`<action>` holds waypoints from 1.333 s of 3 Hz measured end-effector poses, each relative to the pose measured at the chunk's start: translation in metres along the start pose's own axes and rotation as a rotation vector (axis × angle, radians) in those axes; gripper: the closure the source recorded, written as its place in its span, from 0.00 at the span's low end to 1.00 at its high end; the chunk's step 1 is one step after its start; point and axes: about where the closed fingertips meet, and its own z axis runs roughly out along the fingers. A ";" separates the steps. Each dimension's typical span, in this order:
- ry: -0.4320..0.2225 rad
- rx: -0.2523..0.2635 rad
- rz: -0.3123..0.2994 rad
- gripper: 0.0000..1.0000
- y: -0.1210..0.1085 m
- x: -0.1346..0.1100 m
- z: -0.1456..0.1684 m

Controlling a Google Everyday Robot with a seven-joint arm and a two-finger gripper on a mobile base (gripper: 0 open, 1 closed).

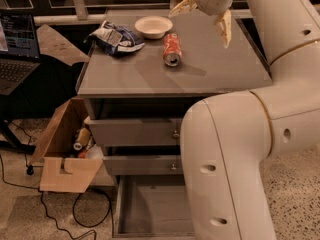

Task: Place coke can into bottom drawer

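Note:
The coke can (pixel 171 49) lies on its side on the grey cabinet top (pixel 130 74), near the middle. The bottom drawer (pixel 150 204) is pulled open below, its flat grey floor showing left of my arm. My gripper (pixel 202 18) hangs over the back right of the cabinet top, right of and above the can, not touching it. Its two pale fingers (pixel 224 28) are spread wide apart and hold nothing.
A white bowl (pixel 153 27) and a blue-and-white chip bag (pixel 115 36) lie behind and left of the can. Two shut drawers with small knobs (pixel 175 133) sit above the open one. A cardboard box (pixel 67 154) stands at the left, a laptop (pixel 17 49) beyond it. My white arm (pixel 235 149) covers the cabinet's right side.

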 end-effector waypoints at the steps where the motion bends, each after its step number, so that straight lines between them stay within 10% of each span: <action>1: 0.000 0.000 0.000 0.00 0.000 0.000 0.000; 4: -0.071 0.062 -0.120 0.00 -0.028 -0.006 0.049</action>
